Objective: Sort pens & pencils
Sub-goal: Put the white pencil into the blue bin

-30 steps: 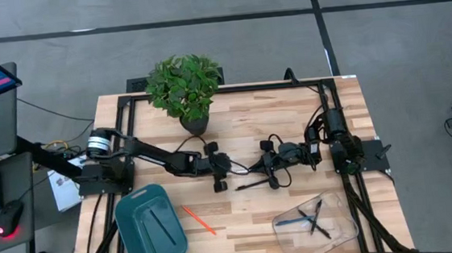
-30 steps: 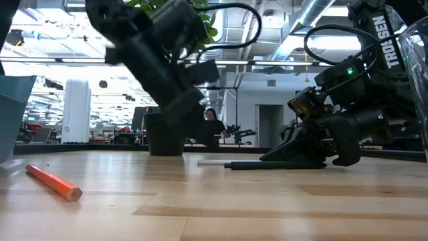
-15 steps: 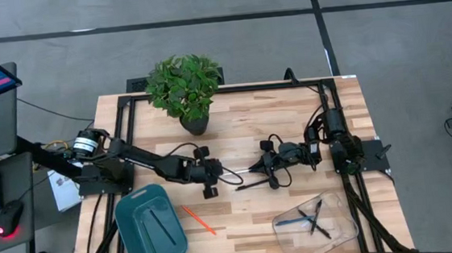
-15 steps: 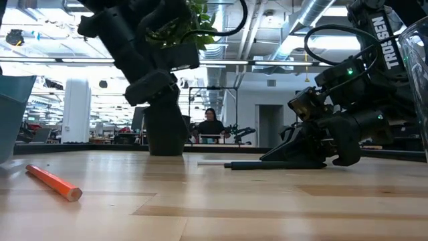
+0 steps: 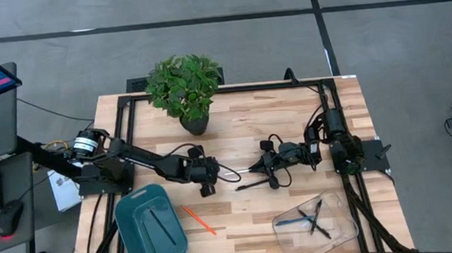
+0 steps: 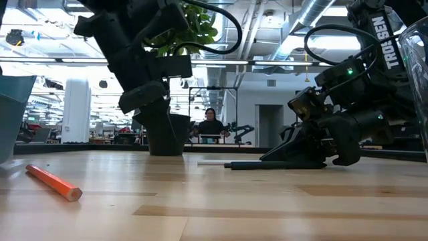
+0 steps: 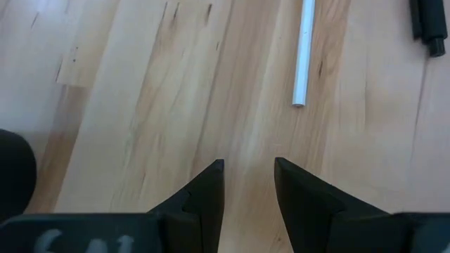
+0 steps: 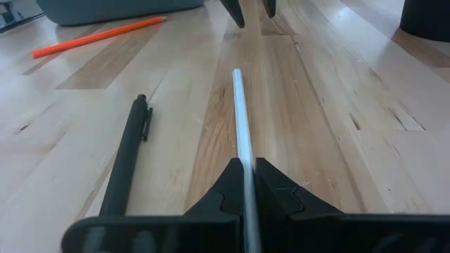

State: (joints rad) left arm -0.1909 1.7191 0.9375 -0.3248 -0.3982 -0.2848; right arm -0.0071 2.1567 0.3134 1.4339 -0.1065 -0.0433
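Right gripper (image 8: 245,184), at mid-bench, is clamped on the whitish pen (image 8: 240,116), which lies flat; a black pen (image 8: 126,163) lies just beside it. Left gripper (image 7: 247,186), fingers parted and empty, hovers nearby. An orange pencil (image 5: 198,219) lies near the front edge beside the teal tray (image 5: 131,231).

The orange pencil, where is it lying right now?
In the high view the orange pencil lies on the table's left half, just right of the teal tray and apart from it.
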